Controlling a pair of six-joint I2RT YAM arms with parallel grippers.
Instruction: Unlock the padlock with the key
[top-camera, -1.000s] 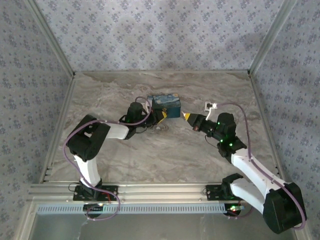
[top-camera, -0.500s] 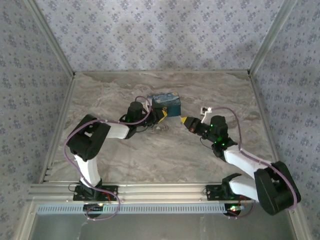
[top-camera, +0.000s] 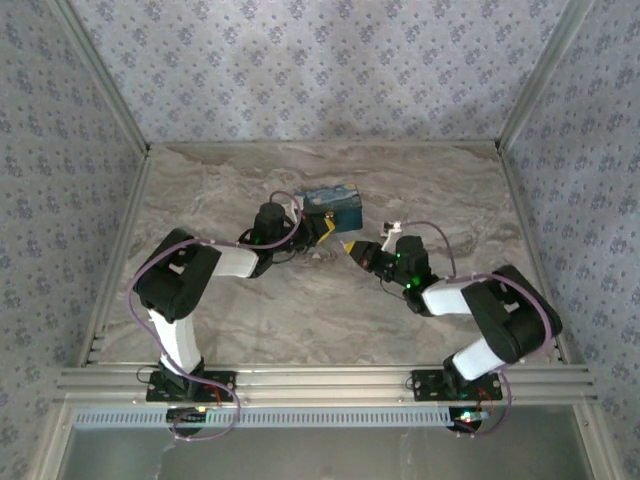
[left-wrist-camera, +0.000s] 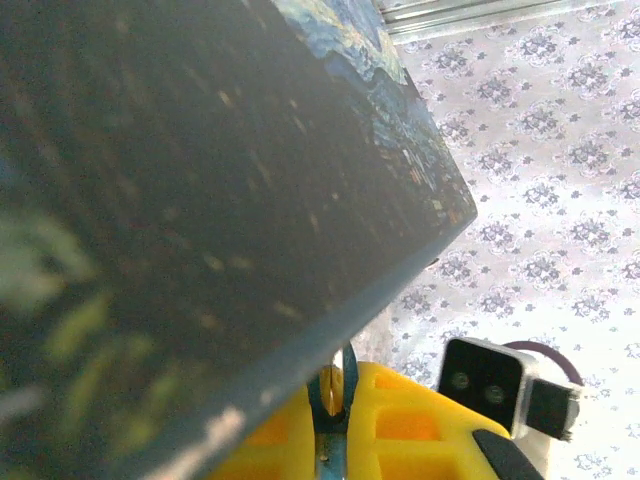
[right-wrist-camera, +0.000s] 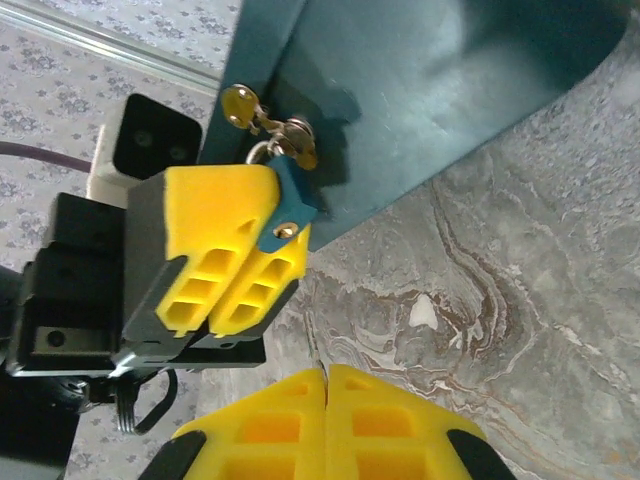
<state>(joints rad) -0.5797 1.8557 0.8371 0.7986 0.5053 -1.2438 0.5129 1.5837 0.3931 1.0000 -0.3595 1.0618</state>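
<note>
Our right gripper has its yellow pads pressed together with the thin key between them. Just ahead of it, and apart from it, our left gripper clamps the padlock at the edge of the box. The box's brass latch sits just above the padlock, by its shackle. The key is not yet in the lock. From the left wrist, the box hides most of the padlock.

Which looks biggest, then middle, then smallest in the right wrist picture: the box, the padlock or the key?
1. The box, by far the biggest.
2. The padlock, partly hidden.
3. The key, far smaller than the padlock.
</note>
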